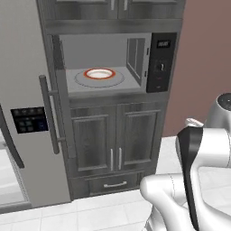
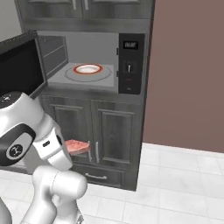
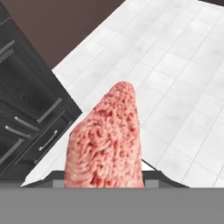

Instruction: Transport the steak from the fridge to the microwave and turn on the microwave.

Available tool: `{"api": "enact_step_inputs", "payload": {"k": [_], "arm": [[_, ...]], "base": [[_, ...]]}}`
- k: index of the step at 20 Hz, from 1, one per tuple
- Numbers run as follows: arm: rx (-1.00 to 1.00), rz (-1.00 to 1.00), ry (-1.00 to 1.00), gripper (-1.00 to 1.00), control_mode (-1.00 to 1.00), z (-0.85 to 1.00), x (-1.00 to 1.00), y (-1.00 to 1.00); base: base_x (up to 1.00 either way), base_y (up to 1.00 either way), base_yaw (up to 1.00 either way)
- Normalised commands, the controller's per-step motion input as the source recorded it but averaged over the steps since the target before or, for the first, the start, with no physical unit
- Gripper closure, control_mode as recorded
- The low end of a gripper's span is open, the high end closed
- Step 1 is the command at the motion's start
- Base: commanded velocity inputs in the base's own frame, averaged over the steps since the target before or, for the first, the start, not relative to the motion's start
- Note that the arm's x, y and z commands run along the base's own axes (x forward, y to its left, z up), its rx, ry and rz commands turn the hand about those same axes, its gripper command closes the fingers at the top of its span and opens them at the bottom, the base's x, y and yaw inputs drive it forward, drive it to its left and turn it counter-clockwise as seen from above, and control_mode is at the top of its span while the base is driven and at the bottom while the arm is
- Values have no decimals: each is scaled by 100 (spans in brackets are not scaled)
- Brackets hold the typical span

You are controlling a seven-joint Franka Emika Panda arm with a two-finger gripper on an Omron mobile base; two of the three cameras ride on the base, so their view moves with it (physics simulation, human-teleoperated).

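Hand view: the gripper (image 3: pixel 105 183) clamps the steak (image 3: pixel 107 140) upright for carrying; well above it the microwave (image 2: pixel 94 61) stands open, turntable (image 2: pixel 88 69) waiting.

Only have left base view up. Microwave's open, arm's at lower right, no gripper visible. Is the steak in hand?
Observer: Yes. In the hand view the steak stands between the gripper fingers, filling the centre.
Operator: Height relative to the microwave?
Observer: Right base view puts the steak down by the lower cabinet doors, well below the turntable.
Operator: Door in the way?
Observer: It's swung out to the left; opening looks unobstructed.
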Motion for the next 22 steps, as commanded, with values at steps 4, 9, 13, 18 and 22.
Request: {"api": "enact_step_inputs", "payload": {"k": [4,9,13,18,22], "arm": [[0,0,0,100,100,0,0,0],[0,0,0,100,100,0,0,0],[0,0,0,100,100,0,0,0],[0,0,0,100,100,0,0,0],[0,0,0,100,100,0,0,0]], "base": [[31,-27,0],[50,-1,0],[47,0,0],[35,2,-1],[29,9,-4]]}}
